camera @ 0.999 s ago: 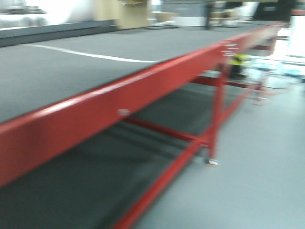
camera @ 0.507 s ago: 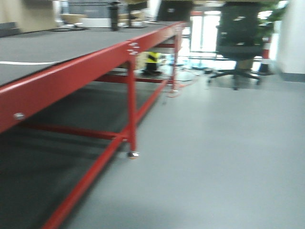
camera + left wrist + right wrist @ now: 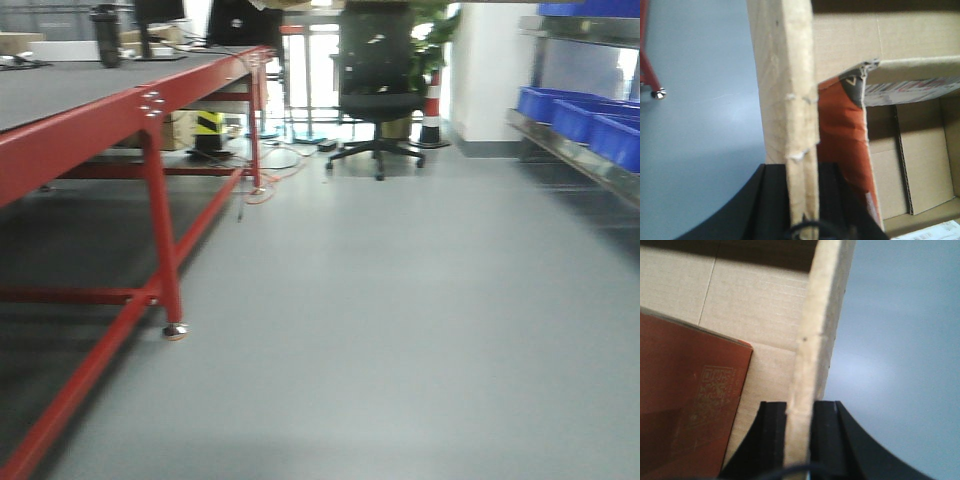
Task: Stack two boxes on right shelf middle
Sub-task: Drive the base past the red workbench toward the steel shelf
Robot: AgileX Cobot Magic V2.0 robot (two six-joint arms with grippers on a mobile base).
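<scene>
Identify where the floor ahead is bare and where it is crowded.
Bare: grey floor between the red-framed metal table and the blue plastic bins on the steel shelf. Crowded: far end, around the black office chair.

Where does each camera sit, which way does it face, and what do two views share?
Front view: at the robot's front, facing forward over the floor past the red table, chair and blue bins; no robot part shows.
Left wrist: looks down its left gripper, clamped on the cardboard box wall.
Right wrist: looks down its right gripper, clamped on the opposite wall.
Both wrist views share the box's inside and an orange sheet.
</scene>
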